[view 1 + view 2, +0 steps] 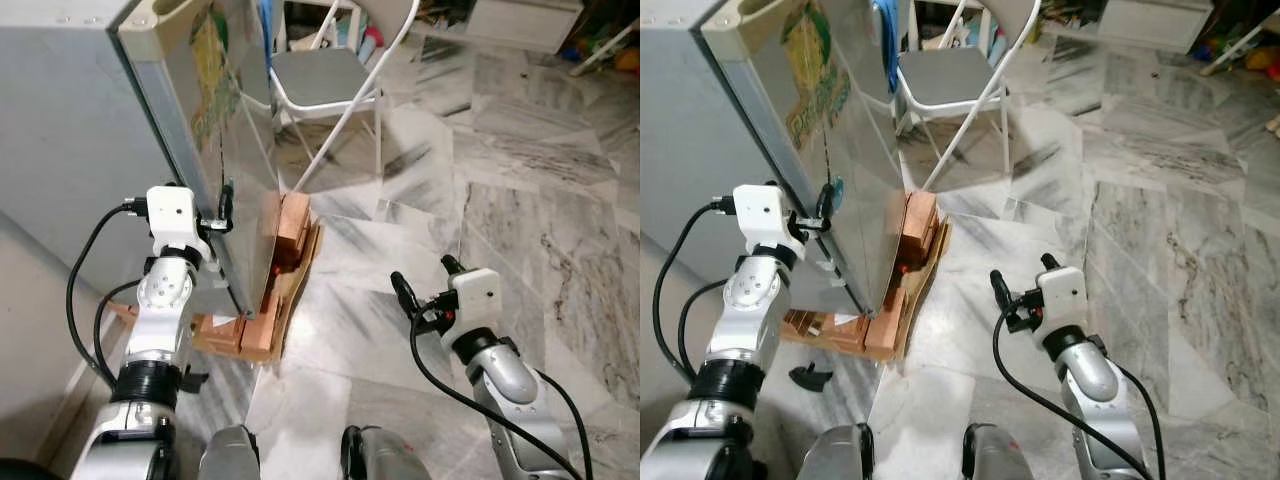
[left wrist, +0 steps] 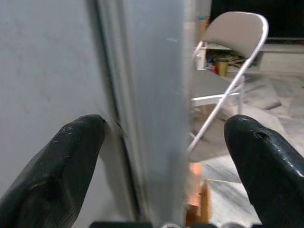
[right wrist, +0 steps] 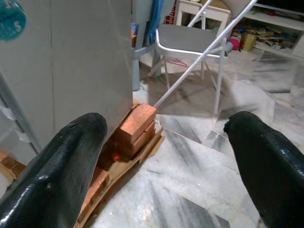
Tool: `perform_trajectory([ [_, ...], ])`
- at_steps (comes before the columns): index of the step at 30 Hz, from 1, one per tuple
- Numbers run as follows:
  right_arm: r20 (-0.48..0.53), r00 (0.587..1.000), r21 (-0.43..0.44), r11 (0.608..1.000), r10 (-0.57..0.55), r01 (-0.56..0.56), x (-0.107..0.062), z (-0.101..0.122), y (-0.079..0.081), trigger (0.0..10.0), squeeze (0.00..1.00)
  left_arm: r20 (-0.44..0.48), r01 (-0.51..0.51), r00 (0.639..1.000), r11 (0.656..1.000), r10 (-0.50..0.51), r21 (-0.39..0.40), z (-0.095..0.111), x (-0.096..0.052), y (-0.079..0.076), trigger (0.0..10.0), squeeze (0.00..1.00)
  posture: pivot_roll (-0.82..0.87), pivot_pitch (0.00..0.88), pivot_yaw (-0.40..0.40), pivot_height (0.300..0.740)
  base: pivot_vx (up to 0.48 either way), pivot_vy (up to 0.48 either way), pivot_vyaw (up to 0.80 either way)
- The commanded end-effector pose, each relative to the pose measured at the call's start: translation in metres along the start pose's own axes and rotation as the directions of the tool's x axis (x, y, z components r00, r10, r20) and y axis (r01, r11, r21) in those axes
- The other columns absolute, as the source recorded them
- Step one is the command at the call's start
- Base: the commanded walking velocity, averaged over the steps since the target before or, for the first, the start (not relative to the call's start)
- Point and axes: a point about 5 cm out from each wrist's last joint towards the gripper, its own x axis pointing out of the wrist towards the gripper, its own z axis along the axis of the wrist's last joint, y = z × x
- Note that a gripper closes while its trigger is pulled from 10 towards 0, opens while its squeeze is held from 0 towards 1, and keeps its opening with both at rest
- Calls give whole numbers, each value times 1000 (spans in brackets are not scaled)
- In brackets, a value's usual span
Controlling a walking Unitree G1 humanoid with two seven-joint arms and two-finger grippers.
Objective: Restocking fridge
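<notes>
At left, the fridge [image 1: 90,130] door edge [image 2: 152,114] is straddled by the left gripper [image 1: 222,210], fingers spread, not clamped. Bricks [image 1: 290,225] are stacked under the fridge. Right gripper [image 1: 422,288] is held wide open over marble floor [image 1: 520,180], empty.

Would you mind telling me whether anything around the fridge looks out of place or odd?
Yes: the fridge stands on stacked bricks and cardboard rather than on the floor, an improvised base. A folding chair stands close behind it. The left gripper, open, is at the door's edge.
</notes>
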Motion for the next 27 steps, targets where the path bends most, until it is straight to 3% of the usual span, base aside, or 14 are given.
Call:
perform_trajectory([
  [1, -12, 1000, -7, 1000, 3, -3, -5, 0, -3, 10000, 0, -9, -9, 1000, 1000, 9, 5, 2, 7, 5, 10000, 0, -3, 213, -20, 740, 0, 0, 0],
  [11, -21, 1000, -8, 1000, 15, -15, -8, 1, -2, 10000, 0, 15, 53, 998, 999, -53, 1, 11, 18, -3, 10000, 0, -15, 222, -26, 740, 0, 0, 0],
  [17, -38, 999, -3, 1000, 25, -25, -8, 0, -1, 10000, 0, 16, 163, 987, 987, -163, 1, 5, 11, -26, 10000, 0, -6, 223, -26, 740, 0, 0, 0],
  [27, -51, 998, 10, 999, 48, -47, -9, -4, 5, 10000, 0, 3, 214, 977, 977, -214, -7, 0, 4, -37, 10000, 0, 1, 221, -19, 740, 0, 0, 0],
])
